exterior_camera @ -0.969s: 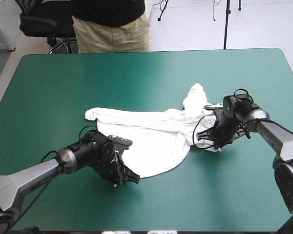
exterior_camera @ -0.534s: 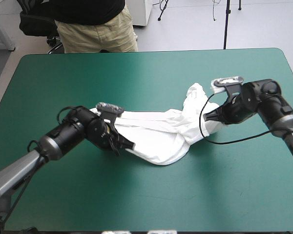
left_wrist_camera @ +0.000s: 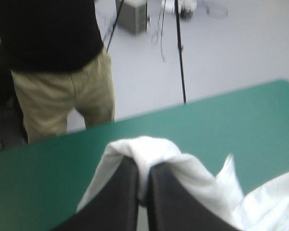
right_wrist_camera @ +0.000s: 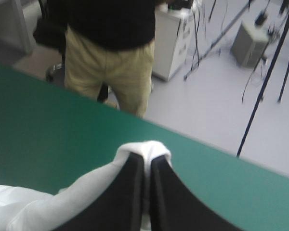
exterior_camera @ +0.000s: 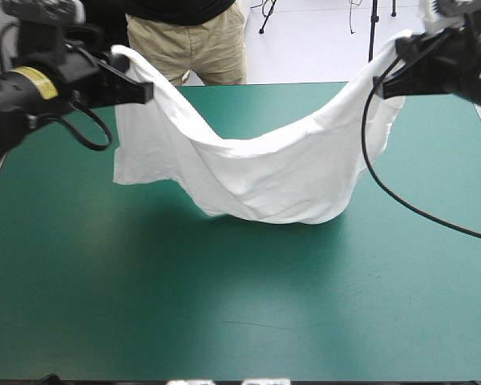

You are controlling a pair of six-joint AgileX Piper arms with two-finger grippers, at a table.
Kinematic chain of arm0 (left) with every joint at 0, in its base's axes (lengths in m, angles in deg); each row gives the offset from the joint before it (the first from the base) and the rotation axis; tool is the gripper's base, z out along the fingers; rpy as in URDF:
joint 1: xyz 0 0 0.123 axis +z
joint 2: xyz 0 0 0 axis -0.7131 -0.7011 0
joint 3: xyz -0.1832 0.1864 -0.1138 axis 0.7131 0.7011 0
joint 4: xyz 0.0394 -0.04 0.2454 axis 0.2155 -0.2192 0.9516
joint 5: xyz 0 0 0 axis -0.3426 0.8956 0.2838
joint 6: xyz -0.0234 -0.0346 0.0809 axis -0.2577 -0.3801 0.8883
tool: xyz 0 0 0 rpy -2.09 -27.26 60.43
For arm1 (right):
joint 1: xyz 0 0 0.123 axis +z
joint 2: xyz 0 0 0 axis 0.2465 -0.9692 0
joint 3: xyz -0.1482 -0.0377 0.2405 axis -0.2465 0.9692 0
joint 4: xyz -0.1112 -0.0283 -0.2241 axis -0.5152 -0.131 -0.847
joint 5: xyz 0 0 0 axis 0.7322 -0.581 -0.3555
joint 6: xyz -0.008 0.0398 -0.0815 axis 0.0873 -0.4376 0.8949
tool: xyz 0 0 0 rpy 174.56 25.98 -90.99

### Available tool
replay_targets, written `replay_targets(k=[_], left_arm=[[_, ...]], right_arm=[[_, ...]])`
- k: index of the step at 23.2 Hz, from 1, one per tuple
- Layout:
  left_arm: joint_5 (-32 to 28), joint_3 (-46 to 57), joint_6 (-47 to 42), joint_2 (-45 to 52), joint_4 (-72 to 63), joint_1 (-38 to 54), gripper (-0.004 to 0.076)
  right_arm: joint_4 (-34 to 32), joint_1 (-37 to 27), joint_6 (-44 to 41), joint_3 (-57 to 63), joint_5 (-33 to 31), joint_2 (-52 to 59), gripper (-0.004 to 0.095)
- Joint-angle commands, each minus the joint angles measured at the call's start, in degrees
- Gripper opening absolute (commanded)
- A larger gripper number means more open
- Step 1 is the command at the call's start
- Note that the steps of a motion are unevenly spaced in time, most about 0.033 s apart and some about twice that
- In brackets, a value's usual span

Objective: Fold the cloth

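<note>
The white T-shirt (exterior_camera: 264,164) hangs in a sagging swag between both raised arms, its lowest folds clear of the teal-green table near the middle. My left gripper (exterior_camera: 144,90) is high over the table's far left, shut on one end of the T-shirt (left_wrist_camera: 149,149). At the far right my right gripper (exterior_camera: 382,87) is shut on the other end of the T-shirt (right_wrist_camera: 144,148). In each wrist view the black fingers (left_wrist_camera: 127,197) meet in an arch with white cloth pinched at their tips and draped beside them.
The teal-green table (exterior_camera: 224,305) lies bare in front of the hanging cloth. A black cable (exterior_camera: 401,200) loops down from the right wrist over the table's right side.
Both arms rose and spread apart, lifting the T-shirt from a crumpled heap on the table into a hanging swag. Earlier the grippers were low at the cloth's edges.
</note>
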Motion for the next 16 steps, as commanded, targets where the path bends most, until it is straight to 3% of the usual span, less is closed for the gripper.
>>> replay_targets(k=[1, 7, 9, 13, 16], left_arm=[[-7.4, -11.8, 2.6, 2.1, 0.9, -0.1, -0.0012], [-17.7, -26.5, 5.6, 2.1, -4.3, -0.1, -0.0017], [-18.5, -28.4, 7.6, 2.2, -7.5, -0.1, -0.0017], [-15.3, -28.9, 7.9, 2.2, -8.2, -0.1, -0.0017], [-6.7, -28.9, 9.4, 2.2, -5.6, -0.1, -0.0017]], right_arm=[[1.9, -0.1, 3.8, -10.7, 9.9, 2.0, -0.0017], [4.6, -0.1, 8.0, -25.1, 21.2, 2.0, -0.0017], [4.4, -0.1, 8.0, -27.9, 21.0, 2.0, -0.0017], [4.1, -0.1, 8.0, -28.5, 18.2, 2.0, -0.0017], [3.7, -0.1, 7.6, -27.3, 14.0, 2.0, -0.0017]])
